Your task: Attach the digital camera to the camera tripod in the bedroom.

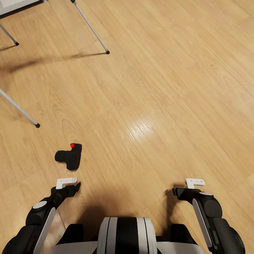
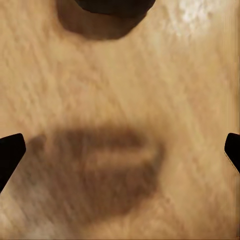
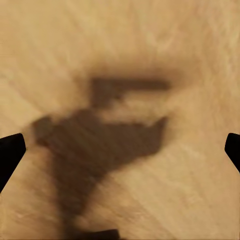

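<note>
The digital camera [image 1: 69, 157], a small black body with a red dot at one top corner, lies on the light wood floor. My left gripper [image 1: 77, 186] hovers just short of it, nearer the robot. In the left wrist view this gripper [image 2: 120, 150] is open, with bare floor and its own shadow between its fingertips [image 2: 10, 152], and the camera's dark edge [image 2: 112, 5] lies ahead. Three silver legs of the camera tripod [image 1: 92, 31] with black feet stand at the far left; its head is out of view. My right gripper [image 1: 175, 191] is open over bare floor [image 3: 120, 150].
A tripod foot [image 1: 37, 125] rests on the floor not far beyond the camera, and another foot [image 1: 107, 52] stands farther back. A white furniture edge [image 1: 14, 5] shows at the top left corner. Wood planks stretch away to the right.
</note>
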Motion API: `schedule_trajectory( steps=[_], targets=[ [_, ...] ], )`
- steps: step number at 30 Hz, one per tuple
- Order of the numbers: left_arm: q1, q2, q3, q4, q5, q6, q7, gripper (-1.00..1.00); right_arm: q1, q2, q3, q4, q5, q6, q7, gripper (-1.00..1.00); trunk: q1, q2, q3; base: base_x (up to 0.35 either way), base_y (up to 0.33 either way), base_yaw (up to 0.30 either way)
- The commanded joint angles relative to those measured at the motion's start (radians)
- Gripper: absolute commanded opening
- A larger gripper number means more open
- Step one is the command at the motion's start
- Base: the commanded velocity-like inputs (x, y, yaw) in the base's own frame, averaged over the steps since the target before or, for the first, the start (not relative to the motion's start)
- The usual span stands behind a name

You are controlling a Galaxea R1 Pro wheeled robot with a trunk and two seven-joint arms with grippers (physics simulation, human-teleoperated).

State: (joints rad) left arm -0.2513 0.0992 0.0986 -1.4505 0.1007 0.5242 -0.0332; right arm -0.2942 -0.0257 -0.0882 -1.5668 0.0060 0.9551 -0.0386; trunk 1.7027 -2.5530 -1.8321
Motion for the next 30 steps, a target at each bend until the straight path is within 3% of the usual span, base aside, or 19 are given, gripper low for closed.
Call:
schedule_trajectory(
  steps=[1,24,25,26,30],
  targets=[
    [0.0,0.0,0.001,-0.002,0.011,0.006,-0.002,1.0,0.0,0.0,0.002,-0.001,-0.001,0.005,-0.003,1.0,0.0,0.0,0.0,0.0,0.0,0.0],
    [-0.002,0.022,0.001,-0.003,-0.011,-0.032,-0.003,1.0,0.0,0.0,-0.002,-0.001,-0.004,0.004,0.011,1.0,0.0,0.0,0.0,0.0,0.0,0.0],
    [-0.002,0.023,0.001,0.0,-0.018,-0.046,-0.003,1.0,0.0,0.0,-0.001,-0.001,-0.004,0.004,0.01,1.0,0.0,0.0,0.0,0.0,0.0,0.0],
    [-0.002,0.023,0.001,0.007,-0.031,-0.114,-0.002,1.0,0.0,0.0,0.0,-0.001,-0.004,0.004,0.01,1.0,0.0,0.0,0.0,0.0,0.0,0.0],
    [-0.002,0.022,0.001,0.022,-0.04,-0.167,-0.002,1.0,0.0,0.0,0.0,-0.001,-0.004,0.004,0.01,1.0,0.0,0.0,0.0,0.0,0.0,0.0]
  ],
)
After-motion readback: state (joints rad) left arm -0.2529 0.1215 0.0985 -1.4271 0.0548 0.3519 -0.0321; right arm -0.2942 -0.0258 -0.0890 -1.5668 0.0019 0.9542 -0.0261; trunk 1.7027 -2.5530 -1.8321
